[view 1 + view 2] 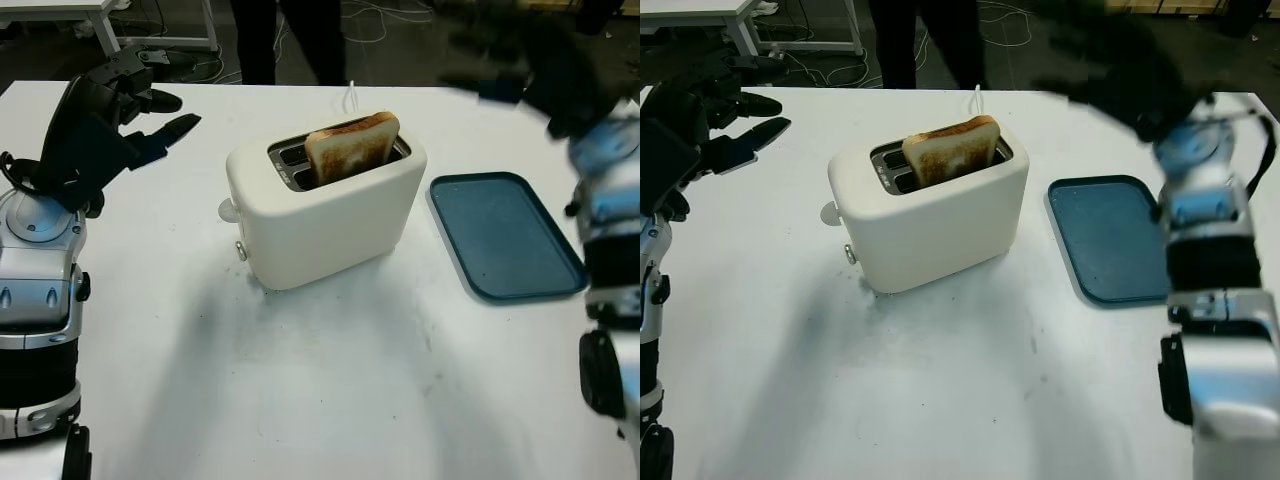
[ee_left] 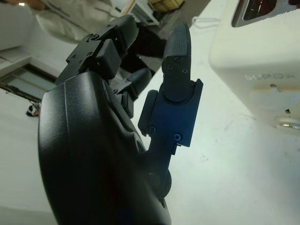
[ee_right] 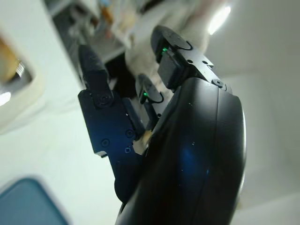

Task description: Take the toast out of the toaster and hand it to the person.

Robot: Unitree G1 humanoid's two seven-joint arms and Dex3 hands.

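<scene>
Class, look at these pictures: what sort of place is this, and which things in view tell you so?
Probably a robotics lab set up as a kitchen test, not a home: a bare white table, loose cables on the dark floor, and a white two-slot toaster beside an empty blue rectangular tray.

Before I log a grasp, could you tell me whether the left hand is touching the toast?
Apart. The left eye view shows the left hand open, raised left of the toaster, bare table between it and the toast.

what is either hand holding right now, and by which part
Nothing is held. The left hand and right hand are both open above the table; the toast sits in the toaster.
</scene>
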